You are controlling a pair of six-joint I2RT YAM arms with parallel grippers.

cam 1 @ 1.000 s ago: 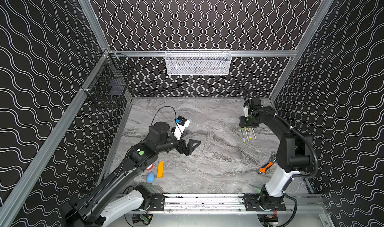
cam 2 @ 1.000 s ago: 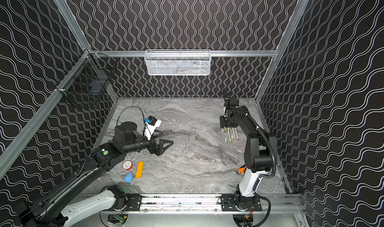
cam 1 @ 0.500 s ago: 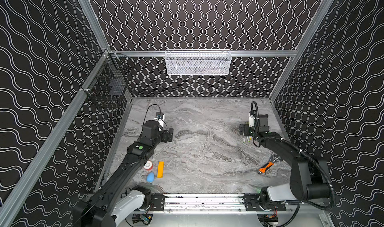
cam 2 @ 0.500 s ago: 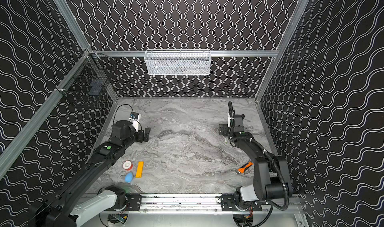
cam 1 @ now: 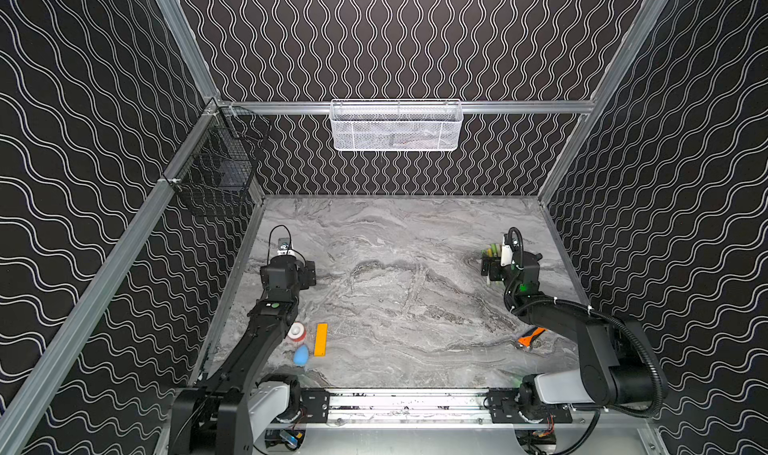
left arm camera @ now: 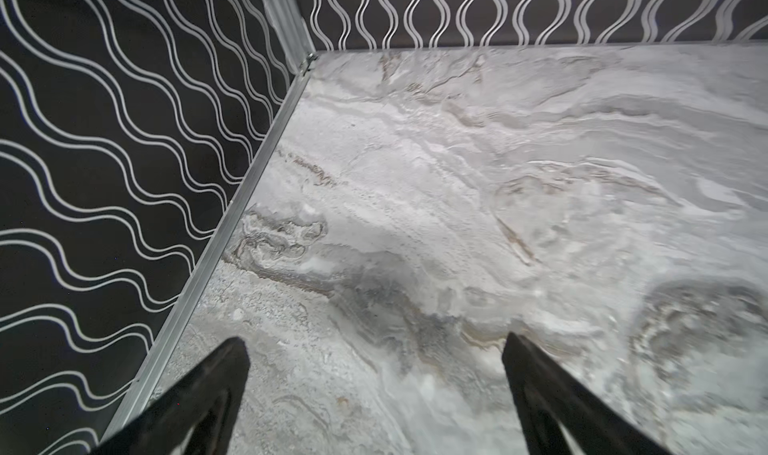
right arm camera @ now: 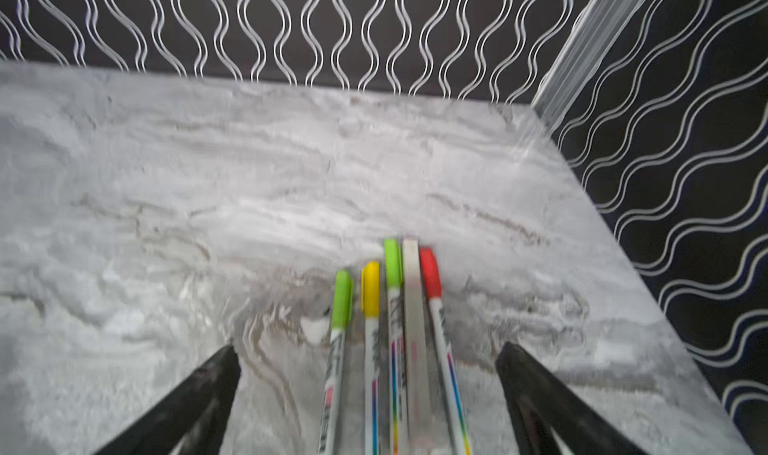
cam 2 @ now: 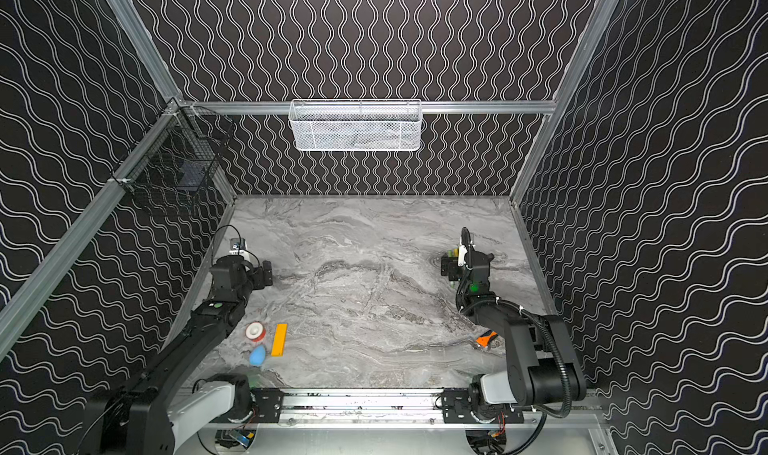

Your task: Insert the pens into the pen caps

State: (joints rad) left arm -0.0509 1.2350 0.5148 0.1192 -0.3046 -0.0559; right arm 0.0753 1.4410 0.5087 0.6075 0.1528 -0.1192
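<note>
**A:** So, where are the pens, and which way do they lie?

**B:** A row of thin white-barrelled marker pens (right arm camera: 392, 374) lies flat on the grey marbled counter (right arm camera: 166, 182), close to the right wall. They sit side by side, nearly parallel. Their long axis runs front to back, and the capped ends all point at the back wall. The short plastic caps (right arm camera: 370, 288) read green, yellow, green and red. A pale stick between the last two shows no colour at its end.

**A:** Is anything gripping them?

**B:** No. The right gripper (right arm camera: 368, 349) hangs over the row. Its fingers (right arm camera: 187, 403) are spread wide, one on each side, and touch no pen. In both top views the gripper covers most of the row.

**A:** And the other arm?

**B:** The left gripper (left arm camera: 374, 338) is near the left wall. Its fingers (left arm camera: 199, 399) are just as wide, with only bare counter between them.

**A:** Any containers?

**B:** Two. A white mesh basket (cam 1: 361, 135) hangs on the back rail, and a black wire basket (cam 1: 208, 191) hangs on the left rail. I cannot tell what either holds.

**A:** Anything else on the counter?

**B:** At the front left lie a flat orange-yellow bar (cam 1: 320, 339), a blue egg-shaped blob (cam 1: 301, 355) and a small red-and-white round thing (cam 1: 296, 332). An orange-handled tool (cam 1: 530, 335) lies at the front right.
</note>
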